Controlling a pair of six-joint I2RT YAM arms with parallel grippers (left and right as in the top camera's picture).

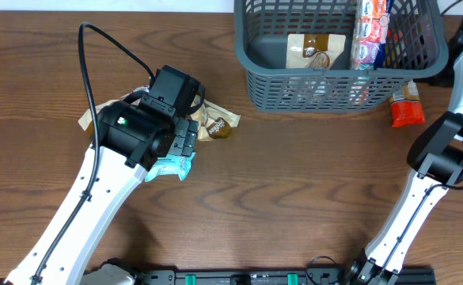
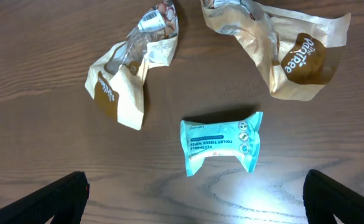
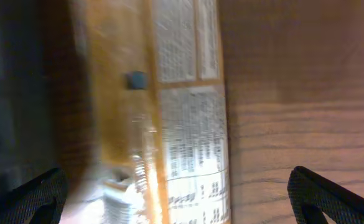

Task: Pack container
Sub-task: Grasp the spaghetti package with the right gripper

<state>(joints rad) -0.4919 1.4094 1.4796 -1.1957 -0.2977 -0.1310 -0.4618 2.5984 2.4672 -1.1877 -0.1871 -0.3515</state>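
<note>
The basket (image 1: pixel 338 87) is sitting upright at the far right of the table (image 1: pixel 294 182). Inside it, a tan pouch (image 1: pixel 309 49) is lying on the floor and a colourful packet (image 1: pixel 371 32) is leaning toward the right wall. An orange packet (image 1: pixel 407 109) is lying on the wood just beside the basket's near right corner.

The left gripper (image 2: pixel 194 186) is hanging over the left part of the table with its jaws spread wide, holding nothing. Its fingers (image 2: pixel 60 199) are showing at the 2 lower corners of the left wrist view. Between them and a little beyond, a teal wipes pack (image 2: pixel 222 142) is lying flat, apart from both fingers. Past it, 2 crumpled tan packets are lying on the wood: the left packet (image 2: pixel 122 81) and the right packet (image 2: pixel 290 56), neither touching the wipes.

The right gripper (image 3: pixel 178 193) is likewise standing wide open and gripping nothing. Its view is blurred, but the orange packet's printed label is showing below the fingers. The dark shape at the left edge is too smeared to identify.
</note>
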